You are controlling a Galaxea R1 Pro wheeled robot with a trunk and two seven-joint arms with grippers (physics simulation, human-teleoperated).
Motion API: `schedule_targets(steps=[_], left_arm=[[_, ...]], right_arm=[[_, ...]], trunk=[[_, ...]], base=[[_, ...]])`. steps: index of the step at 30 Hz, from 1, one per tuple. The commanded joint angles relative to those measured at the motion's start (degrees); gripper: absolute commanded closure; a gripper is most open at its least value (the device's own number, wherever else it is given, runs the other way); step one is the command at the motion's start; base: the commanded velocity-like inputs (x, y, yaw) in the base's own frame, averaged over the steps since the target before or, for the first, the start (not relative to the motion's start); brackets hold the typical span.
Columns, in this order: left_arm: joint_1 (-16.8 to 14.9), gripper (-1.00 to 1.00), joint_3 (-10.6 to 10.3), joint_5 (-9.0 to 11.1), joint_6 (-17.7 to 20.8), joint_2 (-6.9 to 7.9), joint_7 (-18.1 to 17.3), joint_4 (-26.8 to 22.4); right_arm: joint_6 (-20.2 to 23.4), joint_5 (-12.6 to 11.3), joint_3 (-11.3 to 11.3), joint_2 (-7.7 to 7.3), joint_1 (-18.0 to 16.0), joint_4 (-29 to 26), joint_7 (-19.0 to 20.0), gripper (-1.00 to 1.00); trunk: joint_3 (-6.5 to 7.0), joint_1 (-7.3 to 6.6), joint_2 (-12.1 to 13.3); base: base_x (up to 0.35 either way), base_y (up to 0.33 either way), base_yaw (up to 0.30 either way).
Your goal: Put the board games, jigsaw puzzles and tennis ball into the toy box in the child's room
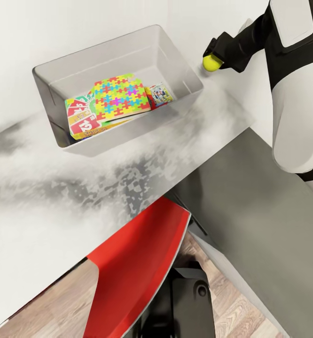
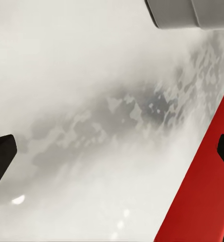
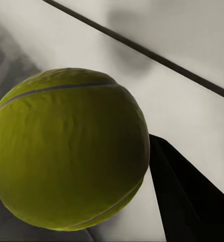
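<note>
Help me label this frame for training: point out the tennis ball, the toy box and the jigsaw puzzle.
tennis ball (image 1: pixel 212 61), head view, its visible front.
toy box (image 1: pixel 184 70), head view, right inner wall.
jigsaw puzzle (image 1: pixel 119 95), head view, middle of its top face.

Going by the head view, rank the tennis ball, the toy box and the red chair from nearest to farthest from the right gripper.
1. tennis ball, between the right gripper's fingers.
2. toy box, on the table just left of the gripper.
3. red chair, far below, at the table's near edge.
</note>
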Motion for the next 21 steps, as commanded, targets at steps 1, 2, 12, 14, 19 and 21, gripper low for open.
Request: schedule_targets(steps=[1, 2, 12, 14, 19, 21], left_arm=[[-0.3, -1.0, -0.4, 0.2, 0.3, 0.06, -0.1, 0.0], [-0.3, -1.0, -0.4, 0.2, 0.3, 0.06, -0.1, 0.1], [-0.3, -1.0, -0.4, 0.1, 0.3, 0.06, -2.0, 0.0], [-0.3, -1.0, -0.4, 0.1, 0.3, 0.06, -2.3, 0.0], [-0.3, -1.0, -0.4, 0.1, 0.3, 0.06, -2.5, 0.0], [-0.3, -1.0, -0.4, 0.1, 0.4, 0.06, -2.5, 0.0]], right_arm=[[0.0, -0.7, -0.3, 0.08, 0.0, 0.0, -0.7, 1.0], [-0.1, -0.7, -0.3, 0.09, 0.0, 0.0, -0.7, 1.0], [0.2, -0.7, -0.3, -0.05, 0.0, -1.7, -0.9, 1.0], [0.2, -0.7, -0.3, -0.08, 0.0, -2.2, -0.9, 1.0], [0.7, -0.8, -0.3, 0.2, 0.0, -4.6, -1.0, 1.0], [1.1, -0.8, -0.3, 0.26, 0.0, -5.7, -1.0, 1.0]], trunk=[[-0.01, 0.03, -0.1], [0.07, 0.03, -0.1], [0.96, 0.03, -0.1], [1.15, 0.03, -0.1], [1.61, 0.03, -0.1], [1.8, 0.03, -0.1]], base=[[-0.033, -0.016, 0.0], [-0.021, -0.011, 0.0], [-0.003, -0.002, 0.0], [0.0, 0.0, 0.0], [-0.114, 0.0, 0.0], [-0.218, 0.0, 0.0]])
